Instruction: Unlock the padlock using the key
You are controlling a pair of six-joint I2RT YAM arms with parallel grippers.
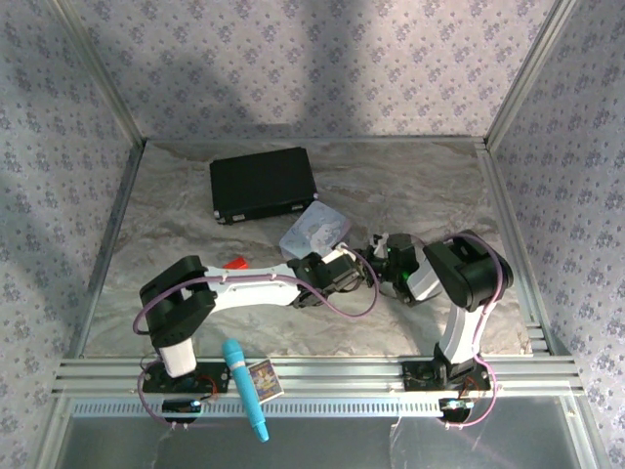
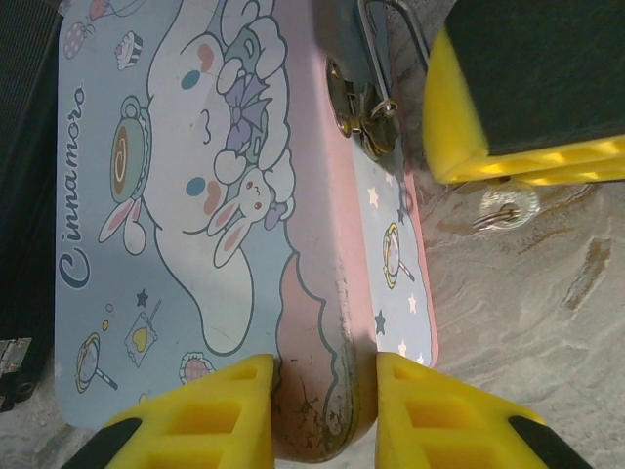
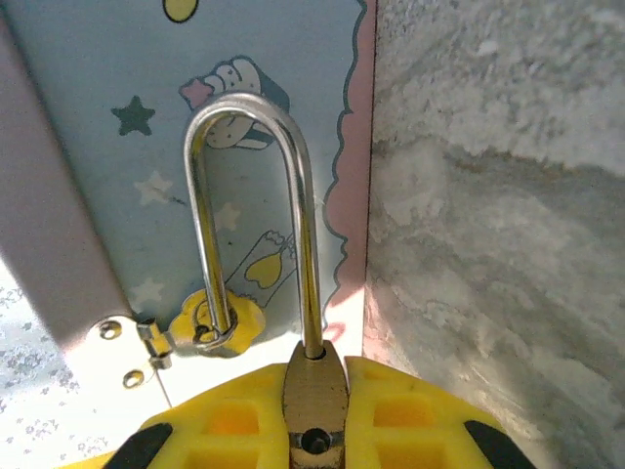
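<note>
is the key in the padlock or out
out: the key lies on the table beside the tin, partly hidden by the right fingers, which clamp the padlock by its body.

My left end effector (image 2: 325,410) straddles the pink edge of the pastel tin (image 2: 176,195), one yellow finger on each side. I can't tell whether they pinch it. The padlock's thin shackle (image 2: 410,39) loops past the tin's latch (image 2: 356,112). The key (image 2: 508,205) shows just beneath the right end effector (image 2: 518,147), over the marbled tabletop (image 2: 547,332).
</note>
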